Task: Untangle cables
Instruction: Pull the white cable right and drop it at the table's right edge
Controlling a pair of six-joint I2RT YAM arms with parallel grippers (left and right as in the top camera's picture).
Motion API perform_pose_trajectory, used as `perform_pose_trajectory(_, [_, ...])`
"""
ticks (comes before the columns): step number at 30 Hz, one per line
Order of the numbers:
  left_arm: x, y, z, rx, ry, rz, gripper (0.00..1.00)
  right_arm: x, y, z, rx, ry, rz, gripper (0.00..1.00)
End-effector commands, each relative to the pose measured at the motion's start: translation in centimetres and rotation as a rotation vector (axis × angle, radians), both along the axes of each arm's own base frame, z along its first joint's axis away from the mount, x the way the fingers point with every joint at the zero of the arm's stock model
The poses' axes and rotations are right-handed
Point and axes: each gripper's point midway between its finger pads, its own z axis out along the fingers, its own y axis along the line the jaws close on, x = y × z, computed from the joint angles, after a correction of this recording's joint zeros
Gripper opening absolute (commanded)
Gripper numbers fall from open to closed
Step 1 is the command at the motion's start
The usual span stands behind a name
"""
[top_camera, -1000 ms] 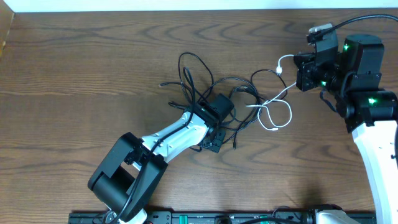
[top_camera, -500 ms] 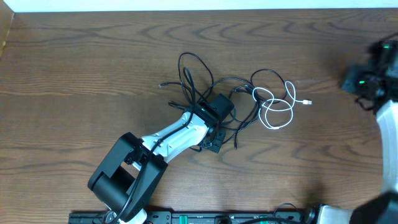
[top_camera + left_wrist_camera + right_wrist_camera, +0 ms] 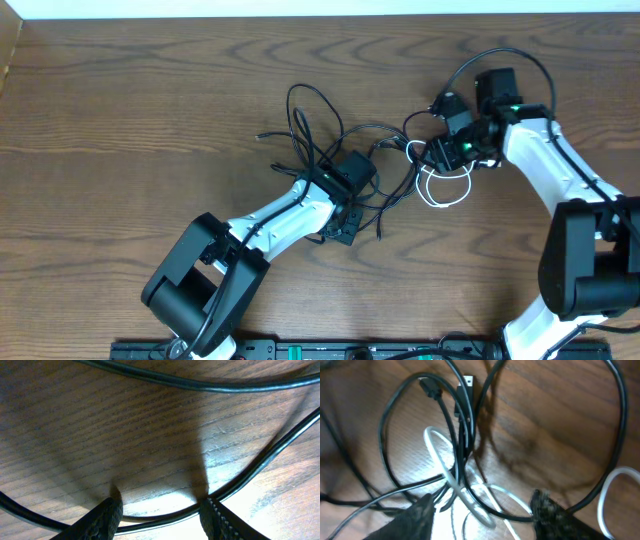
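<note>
One white cable (image 3: 445,186), several black cables (image 3: 318,128) tangled mid-tabletop (image 3: 120,110), dark wood. Left end effector (image 3: 344,203) open over black cable; right end effector (image 3: 440,152) open above white loops.

- The bench (image 3: 150,110) is dark brown with wavy wood lines.
- Most cables (image 3: 310,125) are black.
- One cable (image 3: 447,190) is white.
- Both arms are white and black.
- The right arm (image 3: 545,160) shows small green lights.
</note>
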Motion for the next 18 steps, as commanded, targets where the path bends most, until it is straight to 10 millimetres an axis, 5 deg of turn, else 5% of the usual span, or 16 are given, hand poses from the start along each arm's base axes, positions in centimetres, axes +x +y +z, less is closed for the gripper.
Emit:
perform_pose_trajectory(1, [0.4,0.9,-0.3,0.047,-0.02,0.012,0.55,0.6,0.4,0.0,-0.05,-0.034,0.025,0.47])
perform_pose_trajectory(2, [0.4,0.9,-0.3,0.046,-0.021,0.013,0.55,0.5,0.6,0.0,-0.047,-0.031,0.02,0.39])
perform_pose_trajectory(4, [0.4,0.9,-0.3,0.045,-0.019,0.016,0.55,0.4,0.7,-0.1,-0.042,-0.022,0.006,0.04])
perform_pose_trajectory(8, [0.4,0.8,-0.3,0.044,-0.018,0.016,0.55,0.4,0.9,0.0,-0.013,0.009,-0.079,0.01])
perform_pose_trajectory(10, [0.4,0.8,-0.3,0.044,-0.018,0.016,0.55,0.6,0.5,1.6,-0.002,0.006,-0.119,0.01])
perform_pose_trajectory(13, [0.4,0.8,-0.3,0.044,-0.018,0.016,0.55,2.8,-2.2,8.8,-0.007,-0.122,-0.242,0.01])
perform_pose_trajectory(14, [0.4,0.8,-0.3,0.044,-0.018,0.016,0.55,4.1,-4.8,14.1,-0.013,-0.244,-0.344,0.01])
perform_pose_trajectory(16, [0.4,0.8,-0.3,0.044,-0.018,0.016,0.55,4.7,-8.8,21.2,-0.022,-0.419,-0.471,0.01])
perform_pose_trajectory(18, [0.4,0.8,-0.3,0.044,-0.018,0.016,0.55,3.9,-12.7,26.1,-0.04,-0.547,-0.582,0.01])
